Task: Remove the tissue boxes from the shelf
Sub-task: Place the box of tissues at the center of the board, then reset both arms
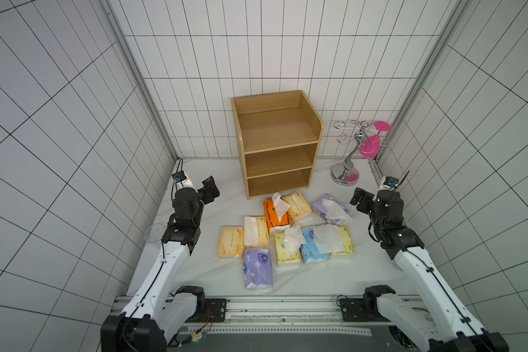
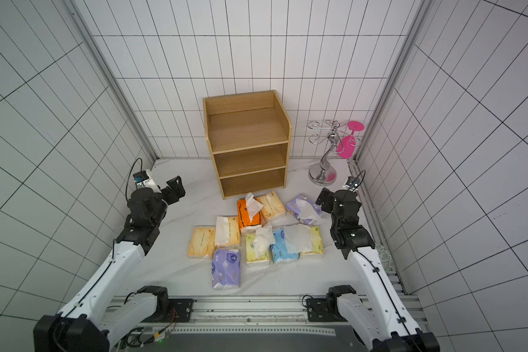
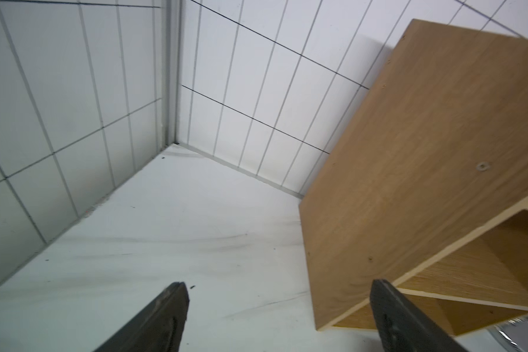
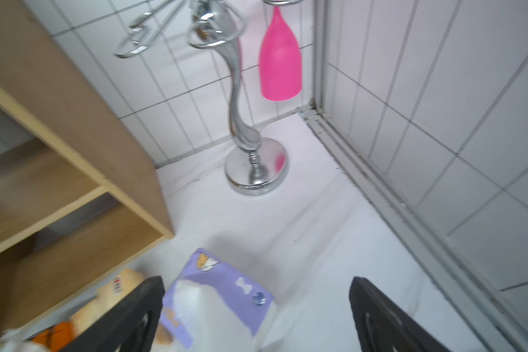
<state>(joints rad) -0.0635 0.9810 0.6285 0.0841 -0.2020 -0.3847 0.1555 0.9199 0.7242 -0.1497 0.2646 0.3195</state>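
Your white table (image 1: 214,213) carries the wooden shelf (image 1: 276,146) standing at twelve o'clock against the back wall, and a silver stand (image 1: 346,175) near two o'clock. Nine tissue packs (image 1: 282,251) lie at the centre, just in front of the shelf, several touching or overlapping.

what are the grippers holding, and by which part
Nothing. The left gripper and right gripper are both open and empty; the purple tissue pack near the right one lies on the table.
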